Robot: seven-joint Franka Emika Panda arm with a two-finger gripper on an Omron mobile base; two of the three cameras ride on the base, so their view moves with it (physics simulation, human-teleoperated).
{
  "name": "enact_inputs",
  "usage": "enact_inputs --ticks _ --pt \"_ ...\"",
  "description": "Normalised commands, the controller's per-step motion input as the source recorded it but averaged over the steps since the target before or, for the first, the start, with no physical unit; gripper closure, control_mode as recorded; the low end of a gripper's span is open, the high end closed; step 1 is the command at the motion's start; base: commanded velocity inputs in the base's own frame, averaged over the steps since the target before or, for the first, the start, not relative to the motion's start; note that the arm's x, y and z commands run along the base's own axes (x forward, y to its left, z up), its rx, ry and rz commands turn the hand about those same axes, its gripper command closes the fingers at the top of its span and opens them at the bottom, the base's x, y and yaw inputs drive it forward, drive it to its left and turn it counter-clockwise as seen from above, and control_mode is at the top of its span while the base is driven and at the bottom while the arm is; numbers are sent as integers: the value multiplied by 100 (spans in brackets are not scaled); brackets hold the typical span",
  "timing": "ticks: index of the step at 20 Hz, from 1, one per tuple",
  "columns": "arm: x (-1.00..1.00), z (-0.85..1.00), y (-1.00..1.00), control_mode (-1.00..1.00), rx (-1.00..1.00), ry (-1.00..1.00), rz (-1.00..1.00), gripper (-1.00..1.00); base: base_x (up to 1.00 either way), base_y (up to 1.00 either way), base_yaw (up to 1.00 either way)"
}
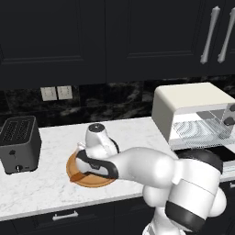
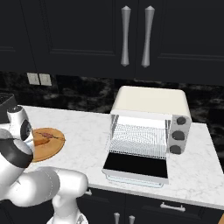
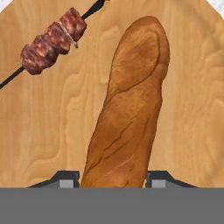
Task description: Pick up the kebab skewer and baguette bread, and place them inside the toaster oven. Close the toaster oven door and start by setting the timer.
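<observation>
The baguette bread [image 3: 129, 100] lies on a round wooden board [image 3: 43, 131], and my gripper [image 3: 112, 183] is shut on its near end, one fingertip [image 3: 65, 183] against each side. Beside it on the board rests the kebab skewer [image 3: 52, 41], its meat chunks bunched together. In the left base view my hand hangs over the board [image 1: 92, 180], with one end of the baguette [image 1: 75, 176] poking out. On the right stands the toaster oven [image 2: 151, 103], its door [image 2: 136, 165] folded down open and the wire rack [image 2: 138, 138] bare.
A dark grey slot toaster [image 1: 18, 142] stands at the counter's left end. Dark knobs [image 2: 177, 135] line the oven's right side. Dark cabinets hang above, and bare marble counter [image 2: 87, 131] lies between the board and the oven.
</observation>
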Motion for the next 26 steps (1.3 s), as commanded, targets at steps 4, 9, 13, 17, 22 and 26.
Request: enact_inputs --ticks 4,9,13,17,22,26 --pt "-13 94 -29 -100 4 -3 0 100 0 0 0" --pt "-20 86 -69 -100 5 -3 0 100 0 0 0" --pt "-41 51 -83 -100 0 -10 -3 100 0 0 0" --pt "-23 37 -76 -100 0 -10 -11 100 0 0 0" --pt "0 5 -67 -100 0 -4 -26 100 0 0 0" --pt "0 16 -73 -100 0 -3 -28 100 0 0 0"
